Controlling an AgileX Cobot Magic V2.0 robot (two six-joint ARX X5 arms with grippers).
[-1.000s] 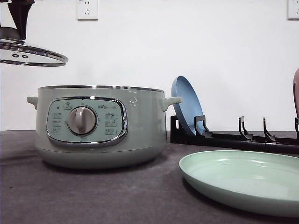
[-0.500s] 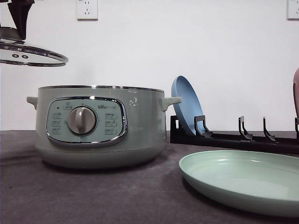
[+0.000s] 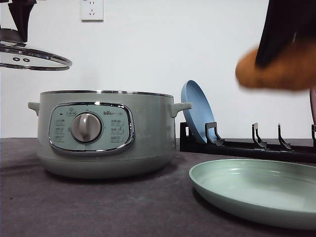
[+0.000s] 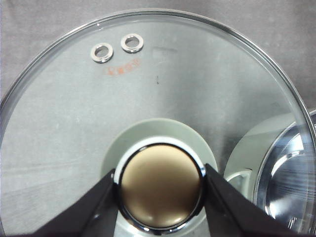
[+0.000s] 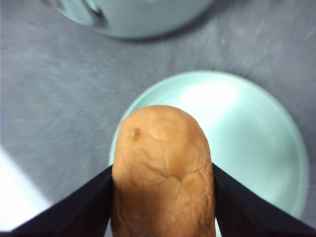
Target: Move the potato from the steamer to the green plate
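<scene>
Front view, largest to smallest. Counter: dark grey, matte, carrying all standing items. Steamer: pale sage-green, at 9 o'clock of centre, upright on the counter, lid off, chrome-rimmed panel and silver dial facing the camera. Green plate: flat on the counter at 4 o'clock, apart from the steamer, nothing resting in it. Black rack: at 3 o'clock behind the green plate, with a blue plate standing on edge in its first slot, just beside the steamer's side handle. Glass lid: suspended in the air at 10 o'clock, above and to the side of the steamer, roughly level. Potato: orange-brown, blurred, airborne at 2 o'clock, high above the green plate, well clear of the steamer.

Right wrist view. Right gripper: clenched on the potato, one dark finger pressed to each flank. Green plate directly beneath the potato; steamer wall beyond it on the counter.

Left wrist view. Left gripper: clamped on the bronze knob of the glass lid, fingers touching the knob's chrome ring on both sides. Two small vent rings near the lid rim. Steamer rim visible through the glass.
</scene>
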